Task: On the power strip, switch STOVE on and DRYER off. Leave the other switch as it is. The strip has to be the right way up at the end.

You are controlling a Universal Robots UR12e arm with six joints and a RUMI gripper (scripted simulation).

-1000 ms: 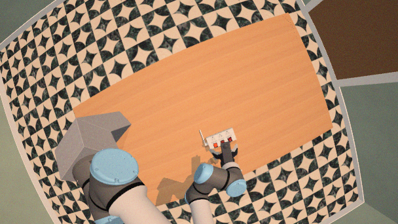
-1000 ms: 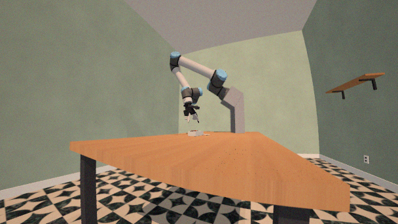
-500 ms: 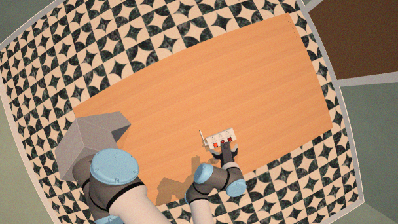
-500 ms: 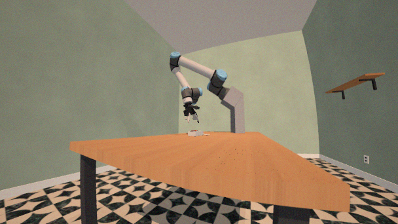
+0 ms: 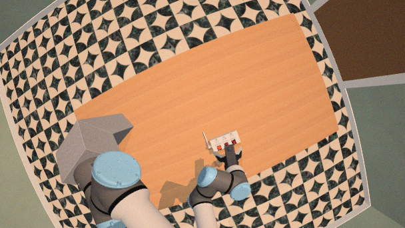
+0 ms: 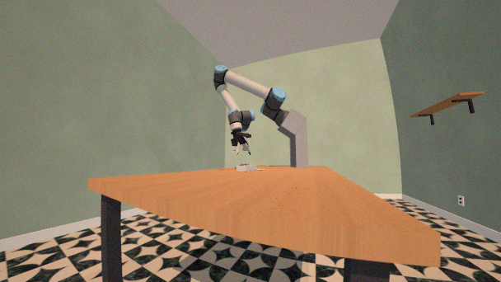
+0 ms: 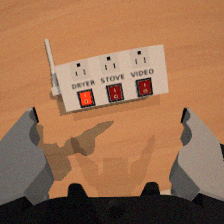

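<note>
White three-switch power strip (image 7: 110,77) lies face up on orange wooden table (image 5: 233,83), near the arm-side edge. DRYER rocker (image 7: 86,99) glows bright red; STOVE rocker (image 7: 115,93) and VIDEO rocker (image 7: 144,87) darker. Grey two-jaw gripper (image 7: 112,150) hangs above, jaws spread wide, holding nothing.

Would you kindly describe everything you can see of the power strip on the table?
The power strip is a white, plastic-looking block lying flat on the wooden table, face up. It has three outlets above three red rocker switches labelled DRYER, STOVE and VIDEO. The DRYER switch glows brighter orange-red; the other two look darker. A thin white cord stub sticks out at the DRYER end. Nothing touches it; the open claw hovers above.
</note>
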